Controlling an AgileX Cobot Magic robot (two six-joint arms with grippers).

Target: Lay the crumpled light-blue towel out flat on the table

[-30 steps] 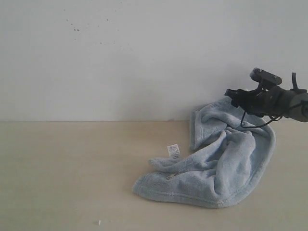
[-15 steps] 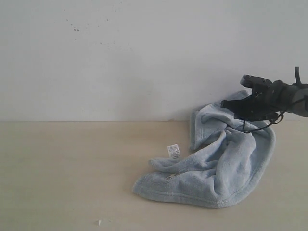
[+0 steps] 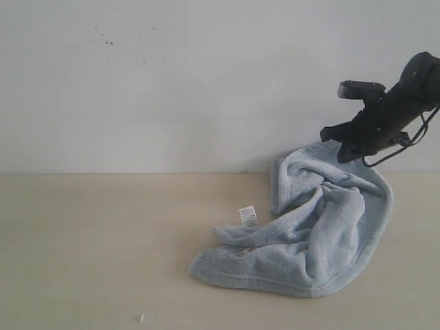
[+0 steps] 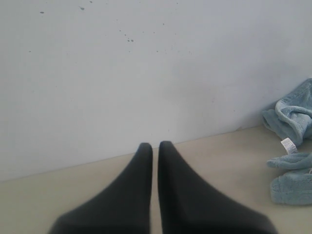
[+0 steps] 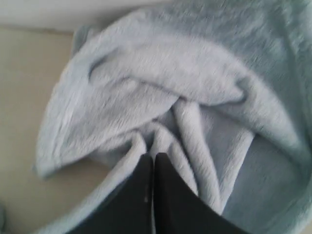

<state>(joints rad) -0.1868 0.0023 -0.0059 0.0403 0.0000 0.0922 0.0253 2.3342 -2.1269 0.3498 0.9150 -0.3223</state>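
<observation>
Your towel (image 3: pixel 309 240) lies crumpled on the counter (image 3: pixel 89 247), toward 4 o'clock in the exterior view. Its far edge rises above the line where the counter meets the wall (image 3: pixel 172 82). Thick folds bunch through the middle of the heap, and the near hem curves round from the heap's 7 o'clock to its 3 o'clock. The tag (image 3: pixel 247 215) shows white at the heap's 9 o'clock side, just off the cloth's edge. A pale speck (image 3: pixel 142 317) lies on the bare counter toward 7 o'clock, well apart from the towel. Your right tool (image 3: pixel 342 155) hangs at the heap's 1 o'clock, by the raised far edge, on an arm (image 3: pixel 405 93) that slants down from 2 o'clock. It is closed: the right wrist view shows its fingers (image 5: pixel 141 180) pressed together, tips right at a ridge of cloth, though you cannot tell whether they touch it. Your left tool (image 4: pixel 154 146) is closed too, with only a hairline slit between its fingers, gripping nothing. It points at the wall over bare counter, well apart from the towel.
</observation>
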